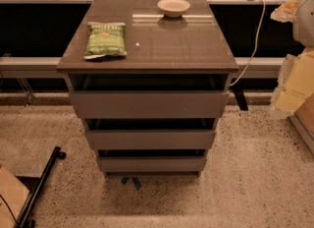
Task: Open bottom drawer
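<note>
The bottom drawer point(152, 164) is the lowest and narrowest of three plain grey-brown fronts on the cabinet point(147, 50) in the middle of the view. A dark gap runs above its front panel. The mid drawer point(150, 139) and the top drawer point(149, 104) sit above it, each with a dark gap over it. My gripper point(289, 92) is a pale white and yellowish shape at the right edge. It is to the right of the cabinet, higher than its top and well apart from it.
A green chip bag point(105, 39) and a pale bowl point(173, 7) lie on the cabinet top. A white cable point(251, 50) hangs at the cabinet's right. A black bar point(41, 187) and cardboard point(10, 192) lie on the speckled floor at bottom left.
</note>
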Controlling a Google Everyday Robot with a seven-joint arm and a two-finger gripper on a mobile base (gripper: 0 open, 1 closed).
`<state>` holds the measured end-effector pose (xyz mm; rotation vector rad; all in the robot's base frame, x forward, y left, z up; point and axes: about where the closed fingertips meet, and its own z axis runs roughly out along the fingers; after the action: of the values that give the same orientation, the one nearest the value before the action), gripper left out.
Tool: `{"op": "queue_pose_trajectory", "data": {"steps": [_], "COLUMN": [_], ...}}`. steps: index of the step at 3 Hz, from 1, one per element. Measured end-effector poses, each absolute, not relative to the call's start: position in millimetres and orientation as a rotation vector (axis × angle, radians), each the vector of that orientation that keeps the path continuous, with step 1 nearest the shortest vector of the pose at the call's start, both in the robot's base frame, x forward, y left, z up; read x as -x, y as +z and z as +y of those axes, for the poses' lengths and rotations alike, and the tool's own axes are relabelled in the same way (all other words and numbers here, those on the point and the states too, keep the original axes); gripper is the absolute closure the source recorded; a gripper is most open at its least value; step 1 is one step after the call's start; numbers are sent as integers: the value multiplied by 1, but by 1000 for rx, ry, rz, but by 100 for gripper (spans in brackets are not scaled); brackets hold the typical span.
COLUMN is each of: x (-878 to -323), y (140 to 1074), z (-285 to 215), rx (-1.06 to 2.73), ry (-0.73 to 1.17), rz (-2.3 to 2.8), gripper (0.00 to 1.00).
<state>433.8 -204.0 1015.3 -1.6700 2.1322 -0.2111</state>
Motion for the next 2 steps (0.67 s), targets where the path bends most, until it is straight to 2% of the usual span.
{"op": "queue_pose_trajectory", "data": {"steps": [2], "x": [-439], "y": [1001], "z": [-212], "rx": [1648], "ry": [-201], "rz": [2115], "gripper": [0]}}
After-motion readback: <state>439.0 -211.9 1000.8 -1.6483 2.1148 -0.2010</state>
